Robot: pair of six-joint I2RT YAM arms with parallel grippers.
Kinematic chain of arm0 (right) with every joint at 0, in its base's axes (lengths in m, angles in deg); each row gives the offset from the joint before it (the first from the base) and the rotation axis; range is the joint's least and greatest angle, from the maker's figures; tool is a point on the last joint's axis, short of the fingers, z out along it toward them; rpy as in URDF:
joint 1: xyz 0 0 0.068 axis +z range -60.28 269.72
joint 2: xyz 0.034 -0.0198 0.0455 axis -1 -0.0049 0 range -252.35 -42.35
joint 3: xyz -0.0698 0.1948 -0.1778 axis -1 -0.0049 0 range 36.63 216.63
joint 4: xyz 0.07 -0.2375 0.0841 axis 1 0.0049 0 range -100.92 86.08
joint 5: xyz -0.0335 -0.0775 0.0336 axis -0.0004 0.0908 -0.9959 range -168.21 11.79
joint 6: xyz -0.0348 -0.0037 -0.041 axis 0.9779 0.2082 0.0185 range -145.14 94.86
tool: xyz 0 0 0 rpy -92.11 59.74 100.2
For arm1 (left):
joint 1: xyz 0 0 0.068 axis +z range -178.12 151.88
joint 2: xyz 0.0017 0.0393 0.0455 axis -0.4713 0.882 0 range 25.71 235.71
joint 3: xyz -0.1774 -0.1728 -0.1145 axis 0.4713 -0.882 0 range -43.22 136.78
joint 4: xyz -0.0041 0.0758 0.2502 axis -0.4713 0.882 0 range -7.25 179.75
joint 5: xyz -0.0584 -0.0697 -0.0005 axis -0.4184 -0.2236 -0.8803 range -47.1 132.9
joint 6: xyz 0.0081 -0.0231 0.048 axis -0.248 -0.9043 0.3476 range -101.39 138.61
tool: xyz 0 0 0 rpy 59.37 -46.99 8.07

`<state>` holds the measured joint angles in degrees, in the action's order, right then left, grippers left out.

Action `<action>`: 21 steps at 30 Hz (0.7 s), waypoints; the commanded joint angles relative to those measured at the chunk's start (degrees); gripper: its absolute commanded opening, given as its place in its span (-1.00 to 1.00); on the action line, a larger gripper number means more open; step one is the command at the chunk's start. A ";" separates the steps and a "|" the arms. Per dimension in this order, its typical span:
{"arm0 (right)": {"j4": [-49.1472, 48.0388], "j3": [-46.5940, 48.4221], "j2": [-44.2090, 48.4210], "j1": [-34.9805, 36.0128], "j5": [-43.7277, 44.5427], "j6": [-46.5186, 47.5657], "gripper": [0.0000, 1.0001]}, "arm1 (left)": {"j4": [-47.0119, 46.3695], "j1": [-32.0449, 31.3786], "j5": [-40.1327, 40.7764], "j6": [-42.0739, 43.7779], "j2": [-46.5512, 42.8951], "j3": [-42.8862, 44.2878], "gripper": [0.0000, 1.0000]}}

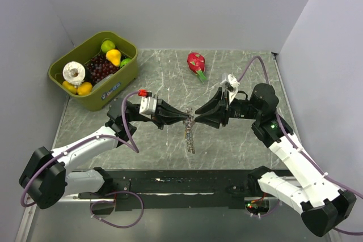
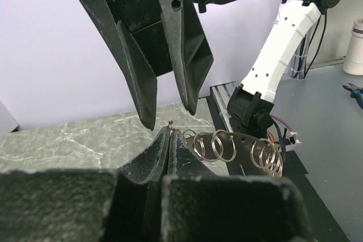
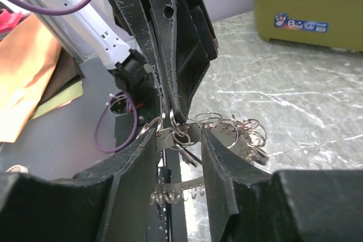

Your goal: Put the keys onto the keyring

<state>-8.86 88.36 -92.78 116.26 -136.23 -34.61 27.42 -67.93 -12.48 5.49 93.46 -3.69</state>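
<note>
Above marble table (image 1: 244,140), keyring (image 1: 190,136) in left end effector (image 1: 186,117).

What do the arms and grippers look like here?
The left arm and right arm have white shells and black joints. The left gripper and right gripper each have two black tapering fingers. A purple cable runs along each arm. A small red tag sits at the left wrist.

The keyring (image 1: 190,134) hangs in the air as a curved metal band with thin silver wire loops through its holes, its topmost loop pinched between the closed tips of the left gripper (image 2: 171,131). The keys (image 3: 187,154) show only as slim metal pieces bunched among the loops, their heads indistinct.
</note>
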 commanded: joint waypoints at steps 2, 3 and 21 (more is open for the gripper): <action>-3.30 0.39 -0.28 0.70 -1.48 -0.11 -0.15 | -7.07 -0.18 -1.31 -1.73 0.02 1.96 -0.98; -3.21 0.31 -0.37 0.70 -1.31 -0.02 -0.16 | -7.33 -0.18 -1.31 -1.82 0.19 1.96 -0.98; -3.65 0.31 -2.65 1.14 -3.33 -0.28 -0.40 | -6.81 -0.35 -2.11 -1.82 0.72 2.84 -0.98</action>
<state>-10.52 88.34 -95.63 116.96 -138.64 -35.14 25.52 -67.95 -13.83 4.09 94.33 -3.67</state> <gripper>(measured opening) 0.293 0.021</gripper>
